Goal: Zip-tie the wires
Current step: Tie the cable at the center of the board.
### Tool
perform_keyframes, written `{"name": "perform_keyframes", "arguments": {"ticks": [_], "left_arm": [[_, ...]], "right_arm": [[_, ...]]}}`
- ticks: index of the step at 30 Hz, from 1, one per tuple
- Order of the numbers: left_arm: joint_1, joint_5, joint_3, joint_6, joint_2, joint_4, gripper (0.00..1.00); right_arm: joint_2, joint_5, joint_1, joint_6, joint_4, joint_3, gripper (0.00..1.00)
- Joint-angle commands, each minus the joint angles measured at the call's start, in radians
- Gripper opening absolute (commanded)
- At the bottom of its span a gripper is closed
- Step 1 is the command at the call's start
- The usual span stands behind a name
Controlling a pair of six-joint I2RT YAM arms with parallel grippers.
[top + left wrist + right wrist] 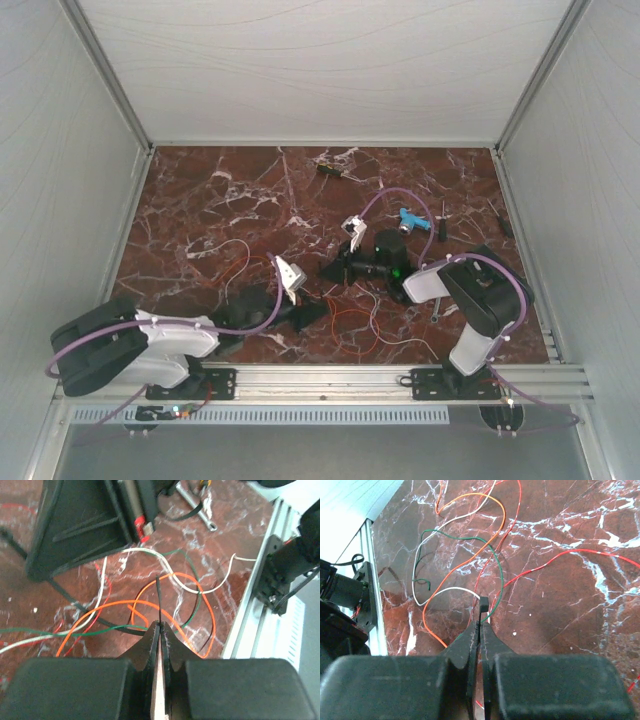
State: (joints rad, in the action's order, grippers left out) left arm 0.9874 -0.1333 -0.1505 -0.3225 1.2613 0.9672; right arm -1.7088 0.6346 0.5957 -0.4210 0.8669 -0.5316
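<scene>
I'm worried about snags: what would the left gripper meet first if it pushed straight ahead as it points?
Likely the thin orange wire looping just ahead of the left gripper and its held thin black strip; depth is unclear.

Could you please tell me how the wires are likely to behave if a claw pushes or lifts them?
The wires lie in loose thin loops, so they would probably flop and drape. Being so fine, they look light and may slide on the smooth table.
</scene>
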Motion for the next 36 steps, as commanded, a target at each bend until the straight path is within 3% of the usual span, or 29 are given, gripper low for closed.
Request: {"name": "perform_keyframes", "arguments": {"ticks": [1, 5, 10, 15, 18, 25, 33, 36], "left_arm": [[-0.024, -0.023, -0.059, -0.063, -0.025, -0.231, 0.0], [-0.079, -0.111, -0.103, -0.088, -0.015, -0.334, 0.0], [-0.155, -0.32, -0.138, -0.092, 0.004, -0.367, 0.0], [-0.21, -0.502, -0.205, -0.07, 0.035, -0.463, 0.0], [-0.213, -0.551, -0.229, -0.074, 0.06, -0.47, 0.0], [-0.24, -0.62, -0.262, -0.116, 0.088, -0.506, 0.0], [-0.245, -0.597, -0.243, -0.155, -0.002, -0.595, 0.0], [-0.249, -0.608, -0.25, -0.177, -0.017, -0.616, 0.0]], "right_arm": [[0.029, -0.031, 0.007, 0.065, 0.098, 0.015, 0.0], [0.04, -0.036, 0.007, 0.075, 0.197, 0.06, 0.0], [0.03, -0.009, 0.023, 0.121, 0.361, 0.115, 0.0], [0.036, -0.045, 0.09, 0.311, 0.529, 0.205, 0.0], [0.051, -0.063, 0.129, 0.419, 0.515, 0.225, 0.0], [0.059, -0.1, 0.142, 0.472, 0.546, 0.245, 0.0], [0.024, -0.084, 0.129, 0.429, 0.491, 0.199, 0.0], [-0.016, -0.064, 0.116, 0.394, 0.574, 0.208, 0.0]]}}
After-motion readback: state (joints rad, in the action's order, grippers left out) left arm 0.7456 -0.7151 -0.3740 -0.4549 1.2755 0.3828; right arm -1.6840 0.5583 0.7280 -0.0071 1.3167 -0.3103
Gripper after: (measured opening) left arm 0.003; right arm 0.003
